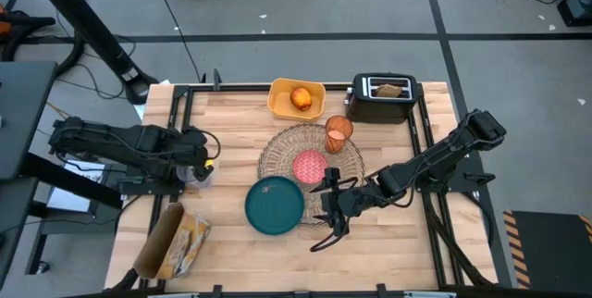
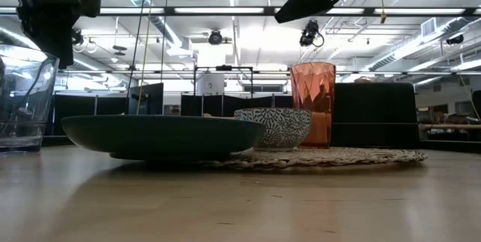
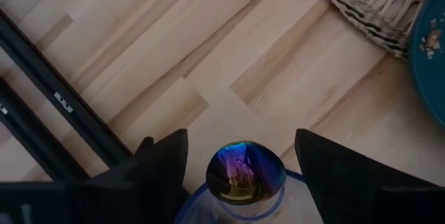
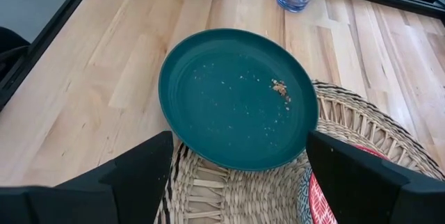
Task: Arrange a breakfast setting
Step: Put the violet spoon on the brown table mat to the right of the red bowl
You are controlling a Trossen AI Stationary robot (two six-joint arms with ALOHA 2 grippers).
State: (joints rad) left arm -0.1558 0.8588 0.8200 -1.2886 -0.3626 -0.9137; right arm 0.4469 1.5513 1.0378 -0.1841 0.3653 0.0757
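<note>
Where the high view blurs, crumbs (image 4: 281, 88) (right wrist) on plate (image 4: 236, 99); right gripper (image 4: 240, 175) released

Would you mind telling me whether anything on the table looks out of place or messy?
The teal plate sits half off the straw placemat, overhanging its edge onto bare wood rather than centred. Crumbs are scattered on the plate although it holds no food.
</note>
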